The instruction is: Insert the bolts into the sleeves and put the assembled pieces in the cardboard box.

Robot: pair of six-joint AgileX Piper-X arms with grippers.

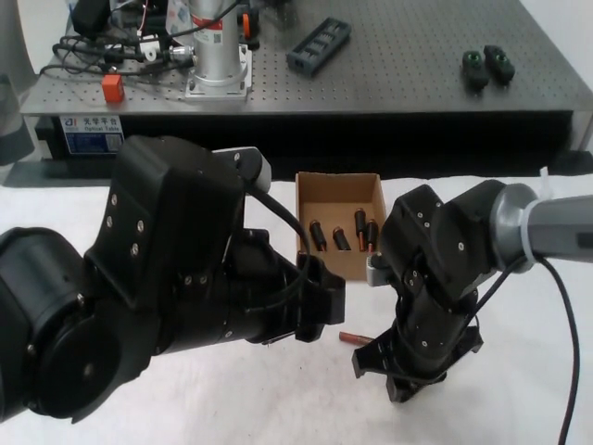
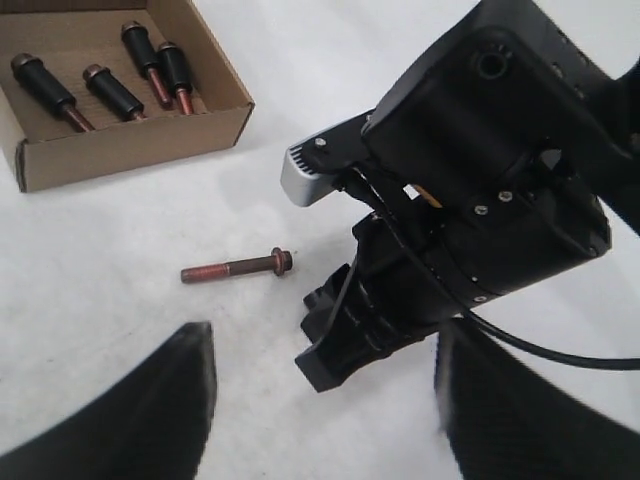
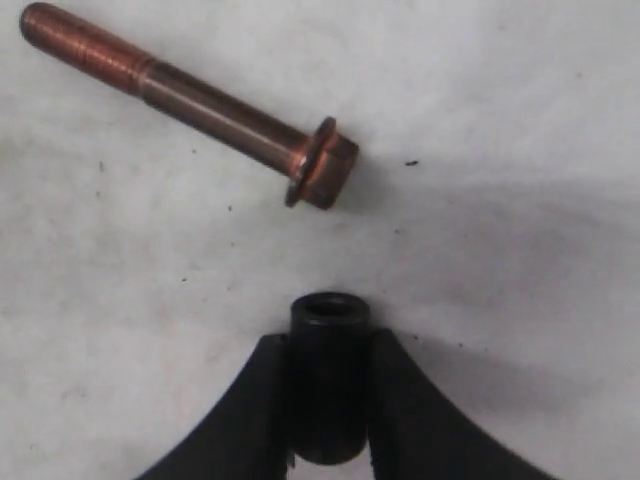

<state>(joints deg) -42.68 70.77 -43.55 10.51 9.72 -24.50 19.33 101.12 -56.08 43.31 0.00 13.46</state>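
A copper-coloured bolt (image 3: pixel 190 100) with a flanged hex head and a threaded tip is laid flat on its side on the white desk (image 3: pixel 500 100). A short black sleeve (image 3: pixel 330 390), tubular with an open bore, is clamped between the jaws of the right gripper (image 3: pixel 330 345). Its open end is turned toward the bolt's head, near it but apart. Beyond the bolt, an open-topped brown cardboard box (image 1: pixel 338 178) is set on the desk. Four assembled pieces (image 2: pixel 112 92) are laid flat on its floor, each a black sleeve with a copper shank protruding.
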